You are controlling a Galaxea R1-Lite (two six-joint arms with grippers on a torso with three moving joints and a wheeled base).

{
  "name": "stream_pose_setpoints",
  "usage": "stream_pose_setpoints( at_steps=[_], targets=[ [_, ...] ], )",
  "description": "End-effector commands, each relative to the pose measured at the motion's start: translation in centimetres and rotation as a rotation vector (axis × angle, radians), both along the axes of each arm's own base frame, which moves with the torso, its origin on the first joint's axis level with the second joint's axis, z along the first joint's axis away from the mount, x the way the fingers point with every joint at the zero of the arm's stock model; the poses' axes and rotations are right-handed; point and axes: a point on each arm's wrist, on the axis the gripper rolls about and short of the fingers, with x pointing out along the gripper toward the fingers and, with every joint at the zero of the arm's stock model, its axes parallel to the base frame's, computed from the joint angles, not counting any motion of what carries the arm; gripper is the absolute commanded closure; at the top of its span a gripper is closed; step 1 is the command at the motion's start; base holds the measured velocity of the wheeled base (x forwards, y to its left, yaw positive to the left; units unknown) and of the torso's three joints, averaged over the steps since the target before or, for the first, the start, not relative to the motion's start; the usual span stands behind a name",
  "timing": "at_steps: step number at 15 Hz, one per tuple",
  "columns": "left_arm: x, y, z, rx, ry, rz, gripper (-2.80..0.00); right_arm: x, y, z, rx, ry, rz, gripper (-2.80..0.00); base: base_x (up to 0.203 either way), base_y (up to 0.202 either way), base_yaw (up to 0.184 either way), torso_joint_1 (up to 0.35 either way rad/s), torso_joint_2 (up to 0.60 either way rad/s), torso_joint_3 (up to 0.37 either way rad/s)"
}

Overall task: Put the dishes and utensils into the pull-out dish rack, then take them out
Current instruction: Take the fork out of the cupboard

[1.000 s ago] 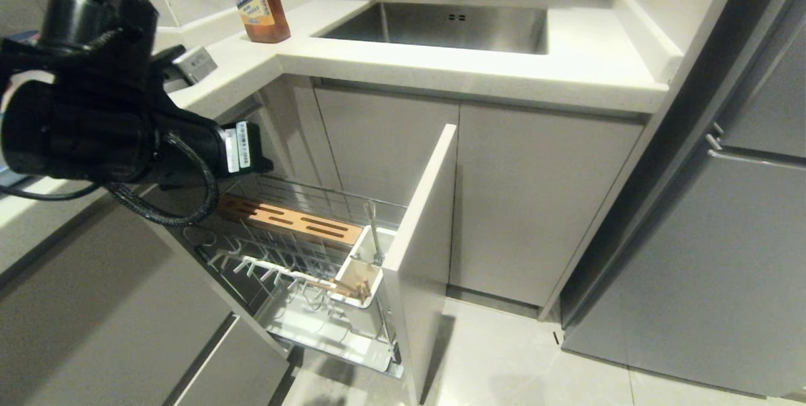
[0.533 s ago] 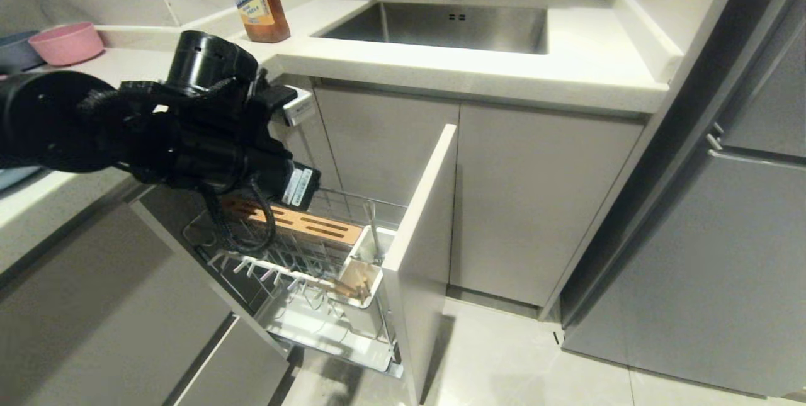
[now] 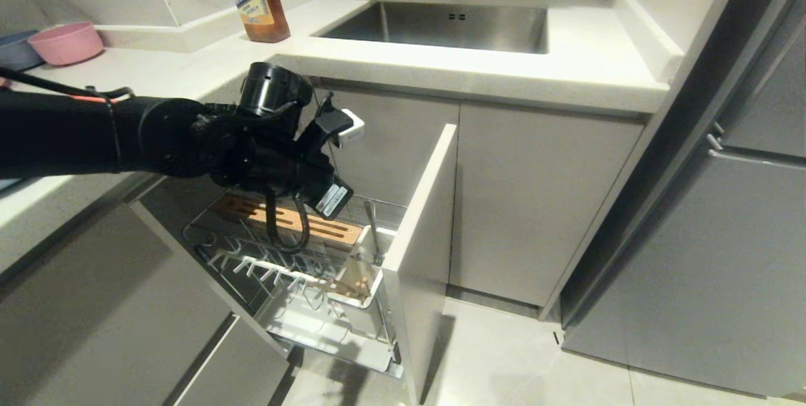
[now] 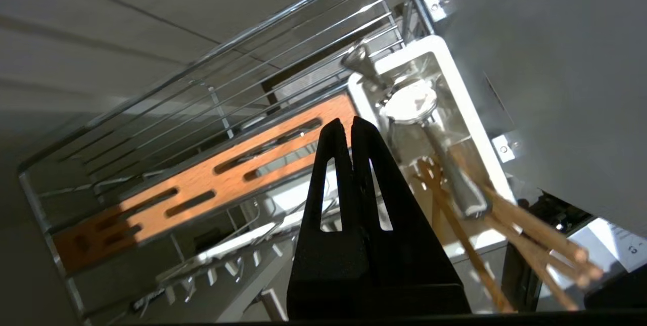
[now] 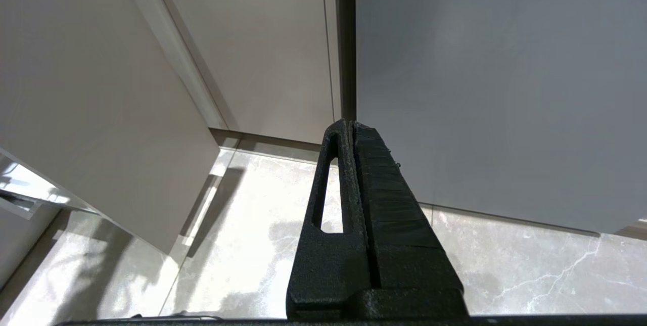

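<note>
Chopsticks (image 4: pixel 510 225) and spoon (image 4: pixel 429 129) are stood in the white utensil cup (image 3: pixel 359 270) at the near right of the pull-out dish rack (image 3: pixel 296 267). Left gripper (image 4: pixel 350 126) is hung above it, jaws closed and empty; unless opened first, the utensils could be knocked askew. Right gripper (image 5: pixel 349 129) is parked, jaws closed.

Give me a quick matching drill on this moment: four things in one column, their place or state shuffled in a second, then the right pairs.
Things:
1. spoon
2. left gripper
3. wooden block
4. pink bowl

Places or states:
A. on the counter, far left
B. shut, empty, above the pull-out dish rack
C. standing in the white utensil cup with the chopsticks
D. lying along the rack's back side, slots empty

Pairs: 1-C, 2-B, 3-D, 4-A
</note>
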Motion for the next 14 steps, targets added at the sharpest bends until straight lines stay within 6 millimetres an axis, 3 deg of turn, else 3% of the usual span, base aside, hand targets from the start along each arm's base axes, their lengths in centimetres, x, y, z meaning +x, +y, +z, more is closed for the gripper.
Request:
stream_pose_setpoints(
  at_steps=[1,14],
  targets=[
    [0.8,-0.5,-1.1,0.014,0.027,-0.005,-2.80,0.0,0.0,0.0,0.001,0.001,0.000,0.00,0.000,0.000,0.000,0.000,0.00,0.000],
    [4.3,-2.1,-5.4,0.021,0.119,-0.082,-2.80,0.0,0.0,0.0,0.001,0.001,0.000,0.00,0.000,0.000,0.000,0.000,0.00,0.000]
  ],
)
